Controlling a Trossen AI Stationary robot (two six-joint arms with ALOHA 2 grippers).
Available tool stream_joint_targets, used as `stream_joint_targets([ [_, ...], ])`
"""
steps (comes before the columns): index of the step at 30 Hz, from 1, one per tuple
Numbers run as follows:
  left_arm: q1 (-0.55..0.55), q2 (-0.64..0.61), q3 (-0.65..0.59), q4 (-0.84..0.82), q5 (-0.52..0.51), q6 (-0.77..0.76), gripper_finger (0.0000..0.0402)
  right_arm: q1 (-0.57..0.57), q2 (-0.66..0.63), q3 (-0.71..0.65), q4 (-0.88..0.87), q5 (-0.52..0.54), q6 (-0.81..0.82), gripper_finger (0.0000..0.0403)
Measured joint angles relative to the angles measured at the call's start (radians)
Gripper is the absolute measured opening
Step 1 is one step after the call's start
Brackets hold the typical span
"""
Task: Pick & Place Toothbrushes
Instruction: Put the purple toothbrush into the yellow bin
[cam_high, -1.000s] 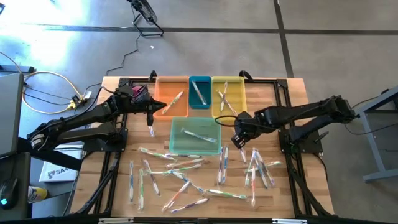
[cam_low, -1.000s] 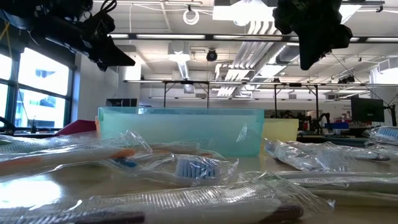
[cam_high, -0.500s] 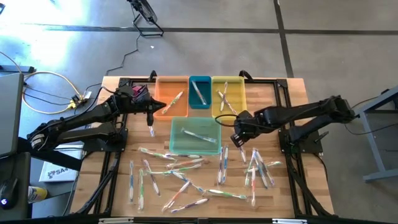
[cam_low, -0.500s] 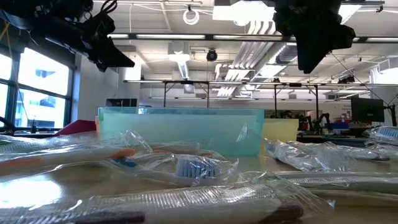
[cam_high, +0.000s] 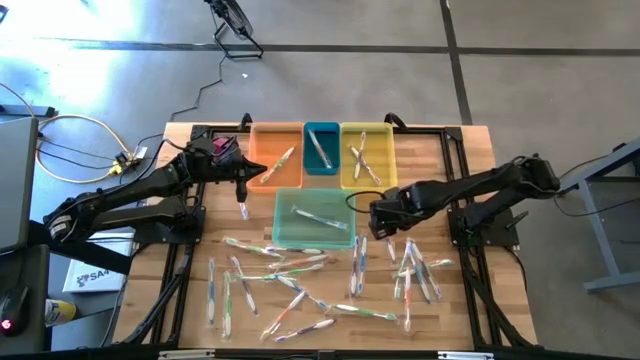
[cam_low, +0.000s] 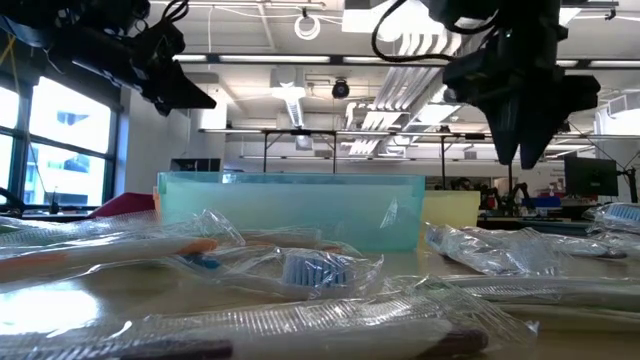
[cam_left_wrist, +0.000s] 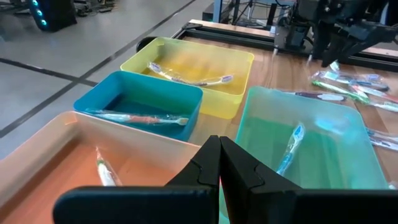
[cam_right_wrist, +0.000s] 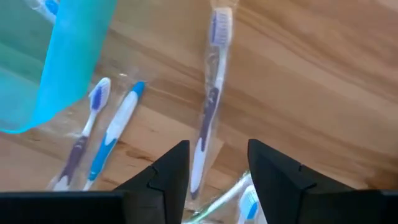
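Many wrapped toothbrushes (cam_high: 300, 280) lie flat and scattered on the near half of the wooden table. My right gripper (cam_high: 380, 222) points down and stands open just right of the green bin (cam_high: 313, 218). Below it lies a purple-handled toothbrush (cam_right_wrist: 208, 112), in line with the gap between the fingers (cam_right_wrist: 273, 177) and not touched. A purple and a blue toothbrush (cam_right_wrist: 106, 134) lie next to it by the bin's corner. My left gripper (cam_left_wrist: 219, 168) is shut on nothing and hovers over the left edge of the orange bin (cam_high: 275, 155).
The orange bin, a blue bin (cam_high: 321, 148) and a yellow bin (cam_high: 367, 155) stand in a row at the far side, each holding toothbrushes. The green bin in front of them holds one too. Black frame rails (cam_high: 455, 190) run along the table's edges.
My right gripper has come down toward the toothbrushes beside the green bin. It has rolled about its pointing line, and its fingers have opened. The toothbrushes and bins lie as before.
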Motion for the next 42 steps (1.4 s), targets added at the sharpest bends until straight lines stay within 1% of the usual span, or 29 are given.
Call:
stream_joint_targets([
  [5,0.000,0.000,0.000,-0.028,0.000,0.000,0.0000,0.000,-0.001,-0.057,0.112,-0.011,0.025,0.0145],
  [9,0.000,0.000,0.000,-0.028,0.000,0.000,0.0000,0.000,-0.002,-0.110,0.178,-0.040,0.038,0.0144],
  [16,0.000,0.000,0.000,-0.028,0.000,0.000,0.0000,0.007,-0.002,-0.186,0.251,-0.086,0.096,0.0144],
  [22,0.000,0.000,0.000,-0.028,0.000,0.009,0.0000,0.039,-0.002,-0.222,0.306,-0.097,0.113,0.0144],
  [26,0.000,0.000,0.000,-0.028,0.000,0.009,0.0000,0.055,0.000,-0.227,0.307,-0.094,0.148,0.0144],
  [30,0.000,0.000,0.000,-0.028,0.000,0.010,0.0000,0.063,0.038,-0.227,0.313,-0.090,0.148,0.0144],
  [37,0.000,0.000,0.000,-0.028,0.000,0.011,0.0000,0.066,0.165,-0.223,0.365,-0.155,0.122,0.0144],
  [42,0.000,0.000,0.000,-0.028,0.000,0.011,0.0000,0.064,0.193,-0.222,0.365,-0.173,0.113,0.0144],
])
